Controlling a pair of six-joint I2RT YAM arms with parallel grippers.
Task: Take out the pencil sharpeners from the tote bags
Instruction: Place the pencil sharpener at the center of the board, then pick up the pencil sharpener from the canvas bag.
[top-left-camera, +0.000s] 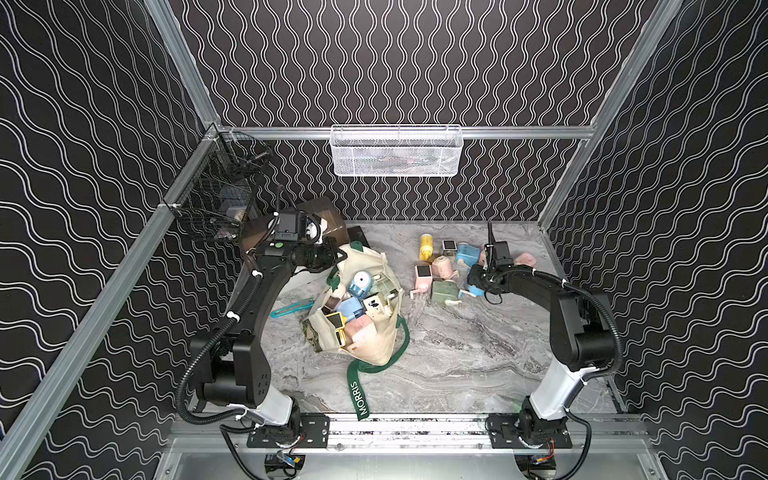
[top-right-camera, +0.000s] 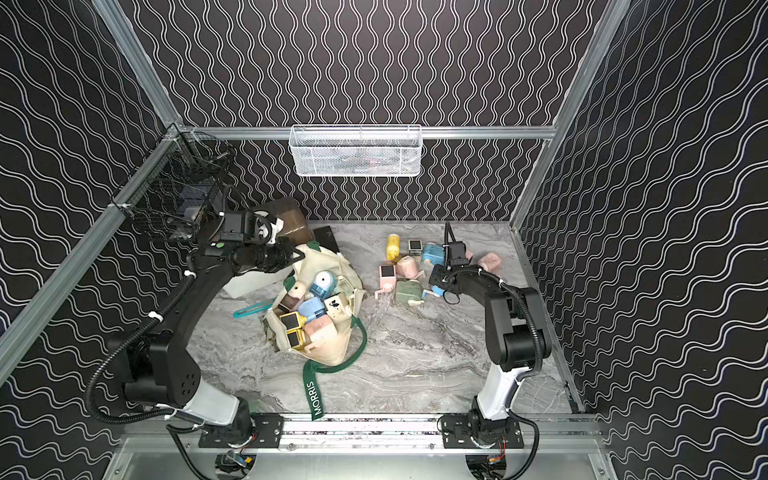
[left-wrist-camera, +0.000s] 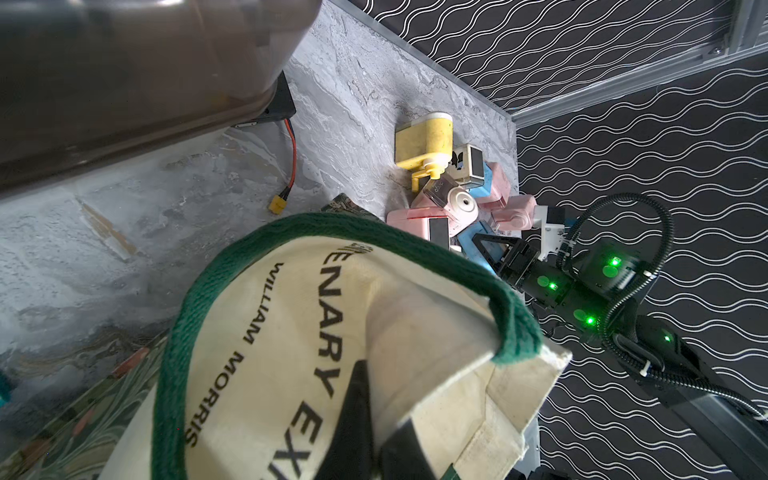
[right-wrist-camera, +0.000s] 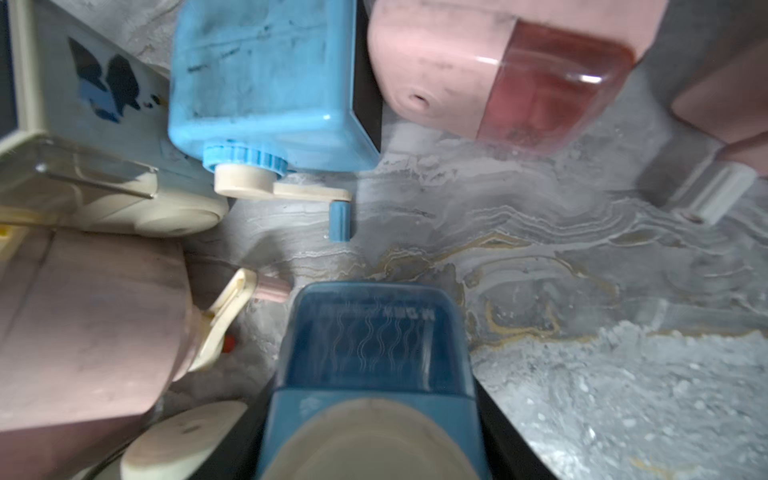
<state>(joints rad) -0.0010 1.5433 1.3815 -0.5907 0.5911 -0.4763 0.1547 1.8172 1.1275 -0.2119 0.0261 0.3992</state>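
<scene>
On marble tabletop (top-left-camera: 478, 353): left gripper (top-left-camera: 336, 255) pinched shut on tote bag (top-left-camera: 374, 345) rim; right gripper (top-left-camera: 473, 282) clasping blue pencil sharpener (right-wrist-camera: 370, 353) beside other pencil sharpeners (top-left-camera: 442, 266).

The near right of the bench (top-left-camera: 478, 365) lies bare, open for passing. Mid-bench the tote bag (top-left-camera: 376, 347) sprawls; far right, loose pencil sharpeners (top-left-camera: 445, 291) crowd together. The brown-lidded box (top-left-camera: 324, 216) blocks the far-left corner, leaving a gap to the bag.

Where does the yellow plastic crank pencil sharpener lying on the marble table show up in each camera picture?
Both top views: the yellow sharpener sits at the loose pile's far-left corner.
Left wrist: above the picture's centre.
Right wrist: not clearly in it.
Shared landmark: the cream, dark-faced sharpener beside it.
</scene>
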